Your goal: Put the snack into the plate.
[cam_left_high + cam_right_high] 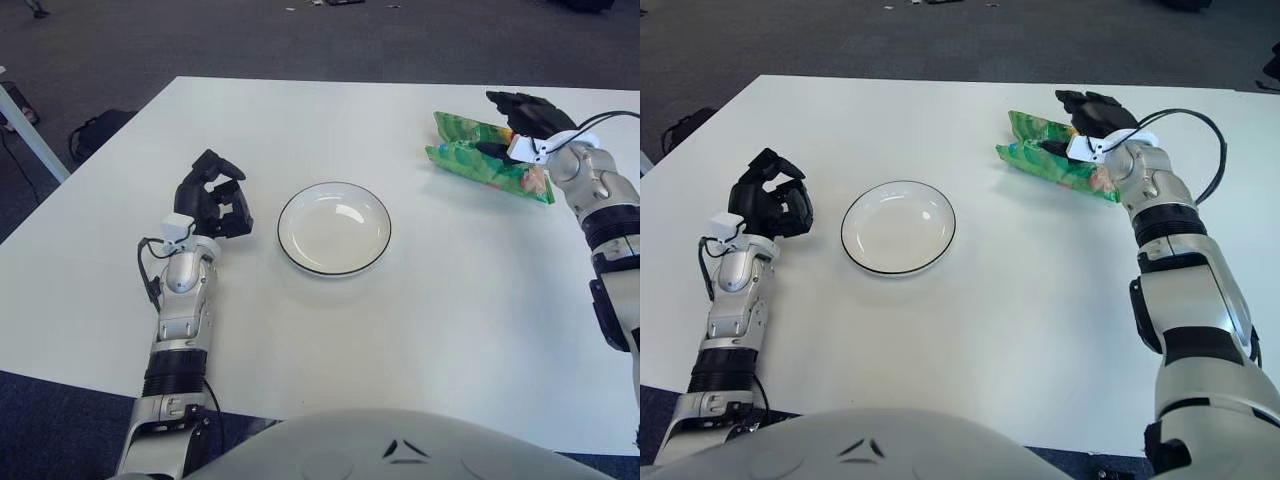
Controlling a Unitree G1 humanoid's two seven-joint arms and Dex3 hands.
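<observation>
The snack (465,160) is a green packet lying on the white table at the far right. My right hand (512,125) is over its right end, fingers stretched out past the packet's far edge and the thumb lying on top of it. The fingers are not closed around it. The plate (334,268) is white with a thin black rim, holds nothing, and stands at the table's middle, well left of the snack. My left hand (213,195) shows just left of the plate with its fingers curled and nothing in them.
The white table (420,330) fills most of the view; its far edge runs just behind the snack. A dark bag (95,130) lies on the floor beyond the left edge, next to a white slanted leg (30,135).
</observation>
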